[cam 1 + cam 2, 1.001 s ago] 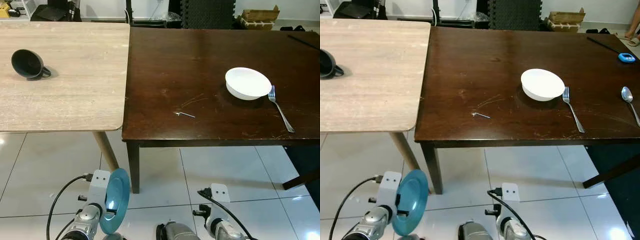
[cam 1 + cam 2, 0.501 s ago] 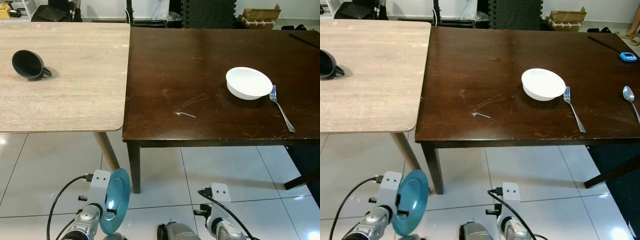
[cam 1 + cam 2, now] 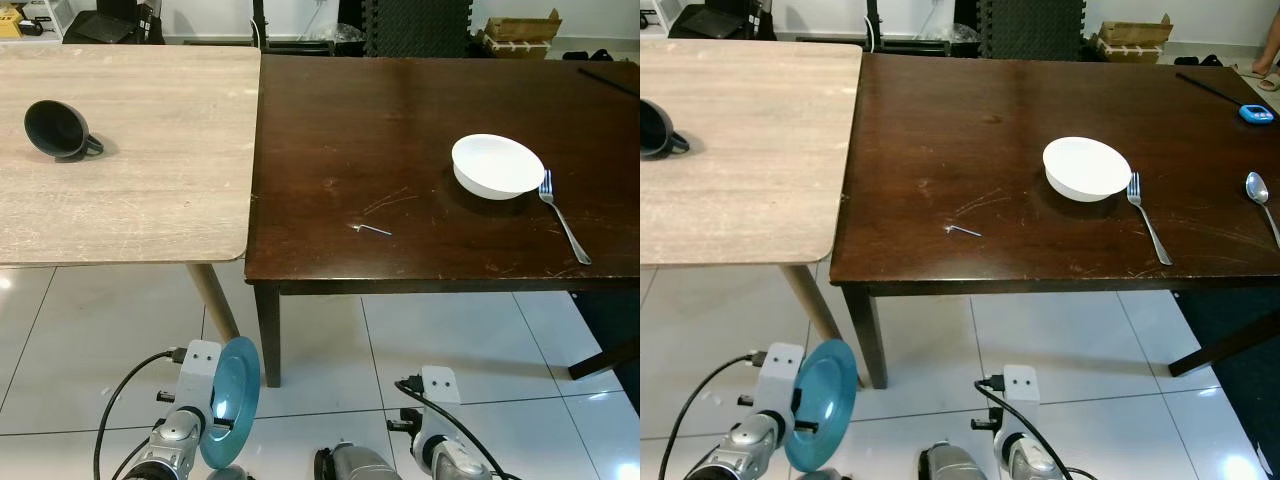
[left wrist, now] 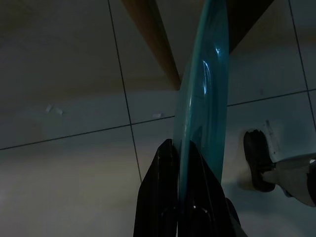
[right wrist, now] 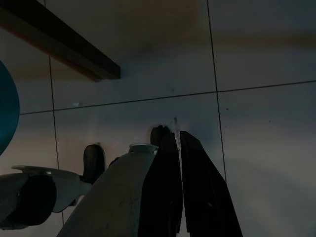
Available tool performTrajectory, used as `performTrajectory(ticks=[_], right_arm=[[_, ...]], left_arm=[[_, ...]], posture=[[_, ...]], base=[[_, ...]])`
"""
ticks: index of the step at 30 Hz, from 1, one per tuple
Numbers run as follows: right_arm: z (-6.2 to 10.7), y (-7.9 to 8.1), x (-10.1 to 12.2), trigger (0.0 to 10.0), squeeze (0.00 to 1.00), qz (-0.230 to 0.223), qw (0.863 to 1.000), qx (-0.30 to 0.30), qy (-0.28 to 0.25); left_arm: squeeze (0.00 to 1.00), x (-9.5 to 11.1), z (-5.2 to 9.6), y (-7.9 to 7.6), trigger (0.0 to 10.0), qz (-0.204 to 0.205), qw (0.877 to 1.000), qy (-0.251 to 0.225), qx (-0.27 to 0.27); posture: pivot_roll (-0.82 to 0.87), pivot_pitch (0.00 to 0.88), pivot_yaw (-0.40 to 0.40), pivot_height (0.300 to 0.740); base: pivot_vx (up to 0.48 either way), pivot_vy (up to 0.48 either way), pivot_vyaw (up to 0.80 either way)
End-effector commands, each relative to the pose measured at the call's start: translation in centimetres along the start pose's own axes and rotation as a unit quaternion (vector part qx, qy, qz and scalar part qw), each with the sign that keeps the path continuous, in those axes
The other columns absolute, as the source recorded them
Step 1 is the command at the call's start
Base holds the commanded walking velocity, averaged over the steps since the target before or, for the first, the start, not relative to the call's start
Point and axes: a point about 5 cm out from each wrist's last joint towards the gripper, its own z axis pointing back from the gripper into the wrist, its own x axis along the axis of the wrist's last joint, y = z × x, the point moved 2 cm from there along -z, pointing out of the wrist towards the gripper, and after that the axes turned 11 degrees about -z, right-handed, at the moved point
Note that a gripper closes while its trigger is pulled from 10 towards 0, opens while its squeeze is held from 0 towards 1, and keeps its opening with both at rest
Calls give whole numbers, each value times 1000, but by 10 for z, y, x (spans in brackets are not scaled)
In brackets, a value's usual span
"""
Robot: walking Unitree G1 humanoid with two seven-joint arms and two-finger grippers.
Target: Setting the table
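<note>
I see the left gripper (image 4: 178,148) low over the pale tiled floor (image 3: 90,340), at about 7 o'clock in my head view. Its two black fingers are clamped on the rim of the round teal plate (image 3: 231,401), which stands on edge between them and rises above the fingertips. The right gripper (image 5: 177,140) hangs idle near the floor with its fingers closed together on nothing. On the dark brown wooden table (image 3: 400,120), at 2 o'clock, a white bowl (image 3: 497,165) lies just beside a silver fork (image 3: 564,217). A black cup (image 3: 56,129) lies tipped on the light wooden table (image 3: 150,190), at 10 o'clock.
</note>
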Motion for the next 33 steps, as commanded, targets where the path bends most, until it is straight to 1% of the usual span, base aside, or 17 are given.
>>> performTrajectory(ticks=[1,33], right_arm=[[1,0,-5,10000,0,-2,1000,-2,11],[0,3,-4,10000,0,-4,1000,2,10]], left_arm=[[0,-10,2,-1,10000,5,1000,16,1],[0,-10,2,2,10000,5,1000,17,5]], posture=[[68,54,4,740],[73,53,3,740]], base=[[0,0,0],[0,0,0]])
